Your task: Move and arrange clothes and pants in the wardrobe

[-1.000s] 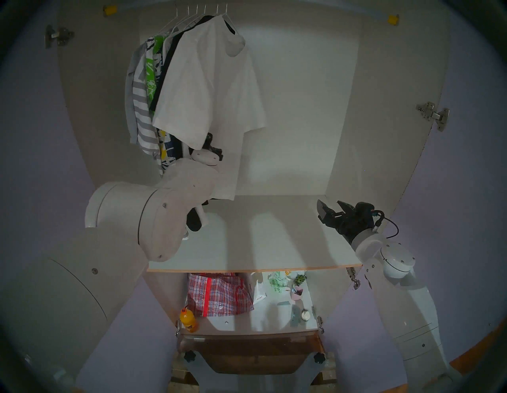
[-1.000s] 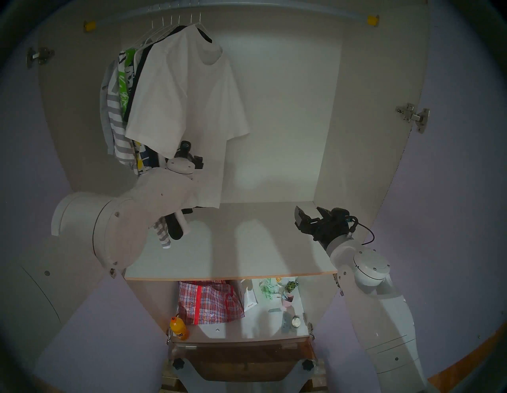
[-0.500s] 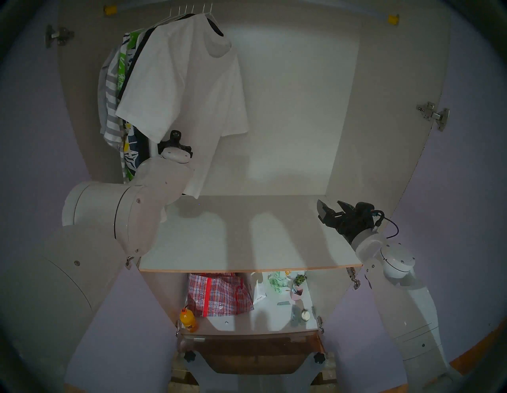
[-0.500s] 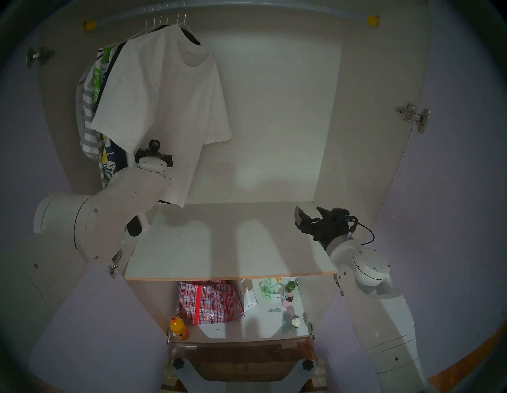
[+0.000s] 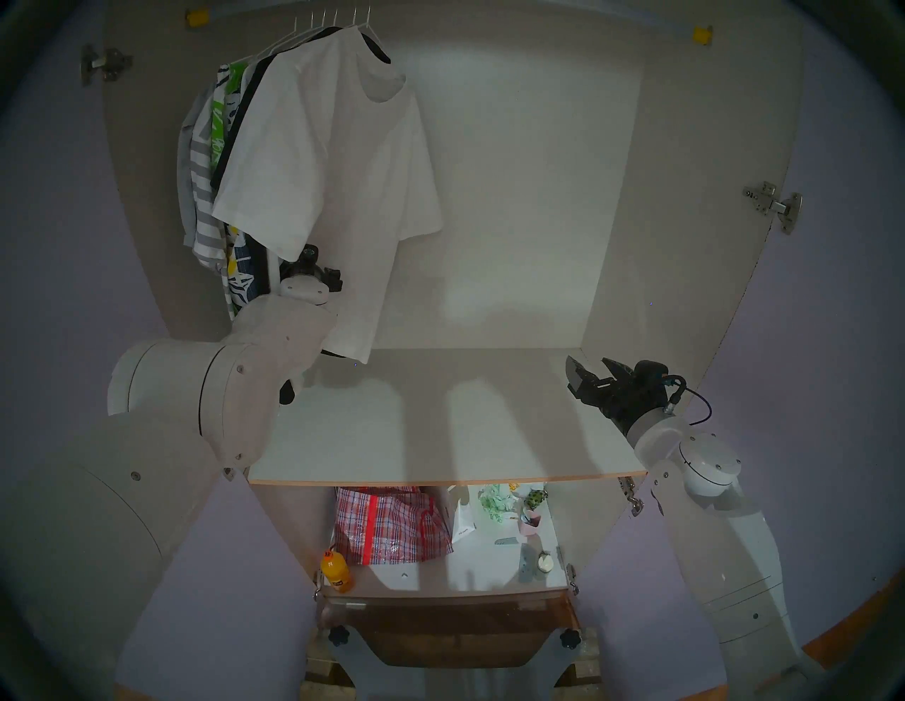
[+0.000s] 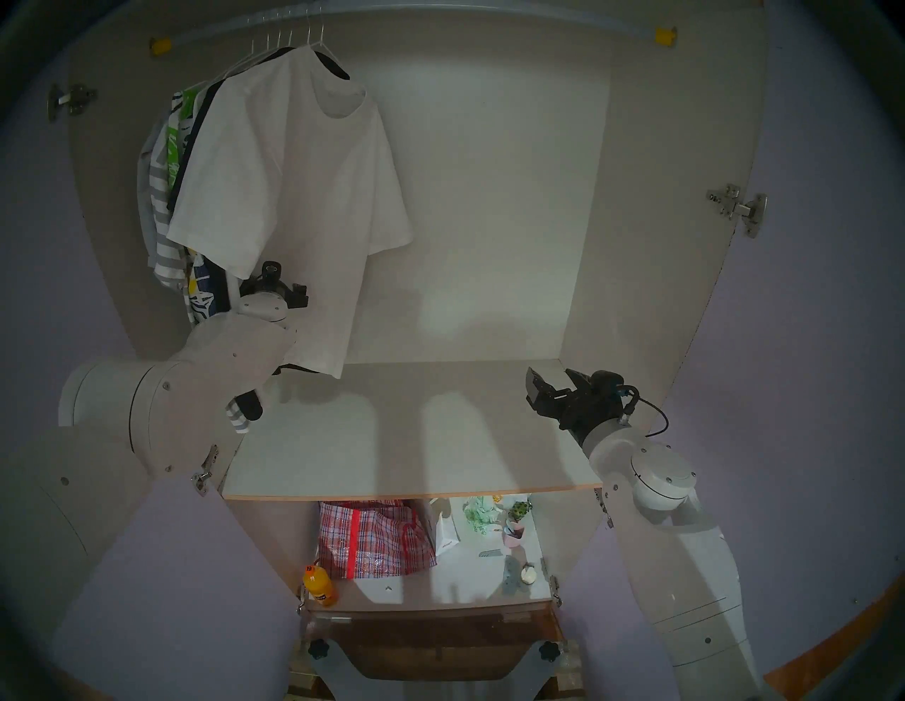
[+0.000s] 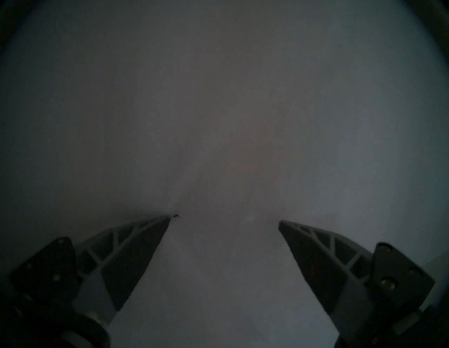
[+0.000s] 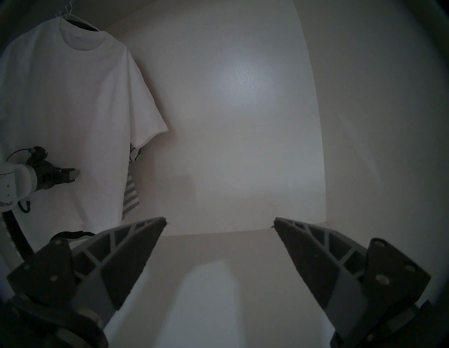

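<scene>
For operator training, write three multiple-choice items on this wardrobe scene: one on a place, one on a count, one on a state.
1. Where do the clothes hang on the rail?
A. Bunched at its left end
B. Spread along its whole length
C. At its right end

2. How many hanger hooks sit on the rail?
A. Three
B. Six
C. Nine

3. How is the right hand?
A. Shut on a hanger
B. Shut on nothing
C. Open, holding nothing

Answers: 1 A, the garments crowd by the left yellow bracket; 2 B, six hooks show; 3 C, its fingers stand apart above the shelf.
</scene>
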